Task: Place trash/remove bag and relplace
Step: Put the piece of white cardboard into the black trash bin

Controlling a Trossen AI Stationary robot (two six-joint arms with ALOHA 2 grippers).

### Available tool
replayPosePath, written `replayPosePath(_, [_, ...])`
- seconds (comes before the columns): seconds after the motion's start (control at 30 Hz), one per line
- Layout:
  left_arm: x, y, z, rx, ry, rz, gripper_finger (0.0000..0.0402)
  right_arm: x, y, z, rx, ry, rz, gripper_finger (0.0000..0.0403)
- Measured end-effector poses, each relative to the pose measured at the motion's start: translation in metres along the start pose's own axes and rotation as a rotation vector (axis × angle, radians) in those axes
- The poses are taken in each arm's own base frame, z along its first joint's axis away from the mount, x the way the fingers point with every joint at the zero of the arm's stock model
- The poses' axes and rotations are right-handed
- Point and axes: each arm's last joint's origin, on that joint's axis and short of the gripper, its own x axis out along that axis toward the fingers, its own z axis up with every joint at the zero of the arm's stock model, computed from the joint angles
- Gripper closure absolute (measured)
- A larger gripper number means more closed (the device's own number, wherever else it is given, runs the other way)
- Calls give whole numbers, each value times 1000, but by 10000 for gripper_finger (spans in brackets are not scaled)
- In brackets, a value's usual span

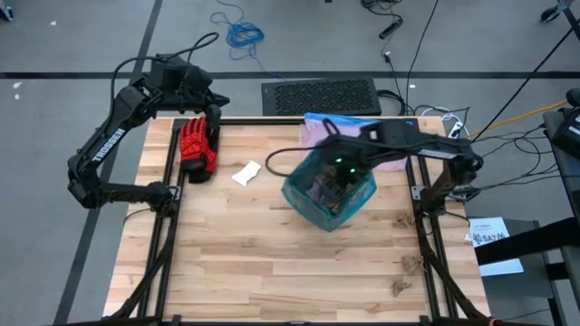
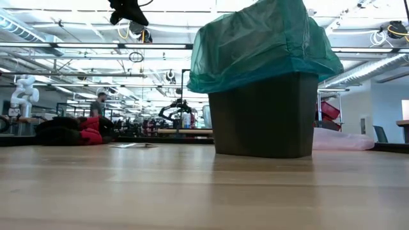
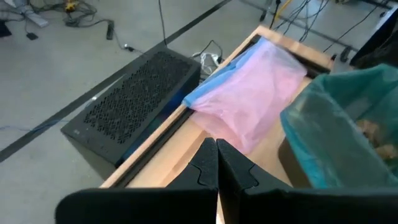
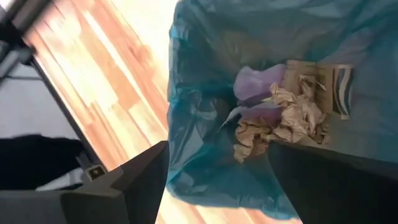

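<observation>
Trash lies inside the thin teal-green plastic bag [image 1: 328, 192]: I count one crumpled brown paper ball [image 4: 283, 121], one purple scrap [image 4: 258, 84] and one flat cardboard piece [image 4: 323, 81]. The bag lines one dark plastic bin [image 2: 263, 115] that stands on the wooden bench [image 1: 272, 263], right of the middle, its edge folded over the rim. My right hand [image 4: 217, 180] hovers just above the bin mouth, fingers spread and released, grasping nothing. My left hand [image 3: 217, 163] moves clenched at the far left corner. One pale pink bag with blue edge [image 3: 255, 93] lies behind the bin. One red glove [image 1: 196, 148] and one white paper scrap [image 1: 246, 173] rest on the left side.
</observation>
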Motion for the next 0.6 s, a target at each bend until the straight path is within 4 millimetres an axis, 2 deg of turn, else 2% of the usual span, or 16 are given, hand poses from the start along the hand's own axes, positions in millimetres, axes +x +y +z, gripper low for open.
replayPosePath(0.07, [9, 2, -7, -28, 98, -18, 401, -10, -2, -3, 22, -27, 23, 135])
replayPosePath(0.17, [31, 6, -26, -31, 363, -63, 394, -24, -6, -6, 52, -78, 57, 135])
replayPosePath(0.3, [66, 10, -52, -80, 611, -54, 360, -44, -11, -11, 76, -167, 91, 135])
replayPosePath(0.47, [90, 12, -79, -111, 738, -79, 295, -61, -17, -16, 92, -249, 106, 135])
replayPosePath(0.6, [111, 0, -96, -82, 802, -102, 240, -66, -19, -18, 77, -274, 117, 135])
